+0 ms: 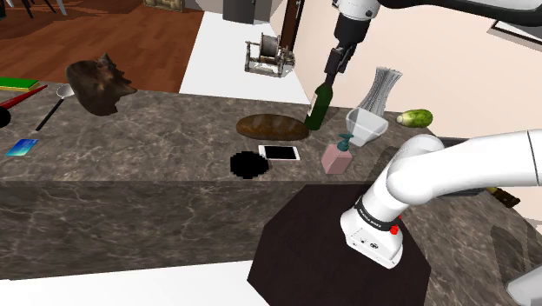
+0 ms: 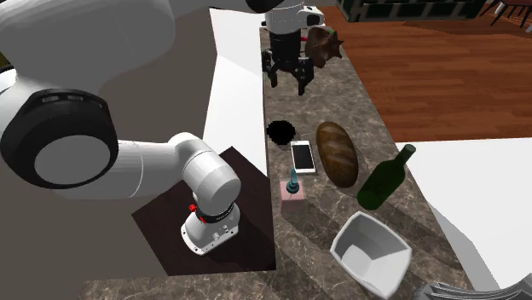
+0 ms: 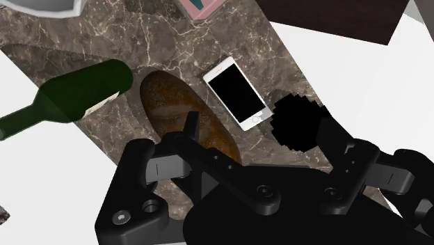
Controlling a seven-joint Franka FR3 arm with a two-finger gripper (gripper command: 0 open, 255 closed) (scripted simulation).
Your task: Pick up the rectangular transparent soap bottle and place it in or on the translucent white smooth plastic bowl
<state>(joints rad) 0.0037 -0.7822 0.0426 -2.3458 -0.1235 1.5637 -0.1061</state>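
On dark veined stone tabletop (image 1: 156, 139): angular translucent white plastic bowl (image 1: 366, 126); near it, upright, pink rectangular soap bottle (image 1: 337, 156) with teal pump (image 2: 292, 177). Black end effector (image 2: 288, 81) released, empty, well apart from both. Centre over bottle, clamp flat sides below pump. In wrist view, merely a pink corner; in second exterior view, whole bottle.

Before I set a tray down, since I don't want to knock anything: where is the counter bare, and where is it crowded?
The widest bare stretch of counter lies between the brown figure and the black disc. Crowded past that: phone, loaf, green bottle, soap bottle and white bowl sit close together.
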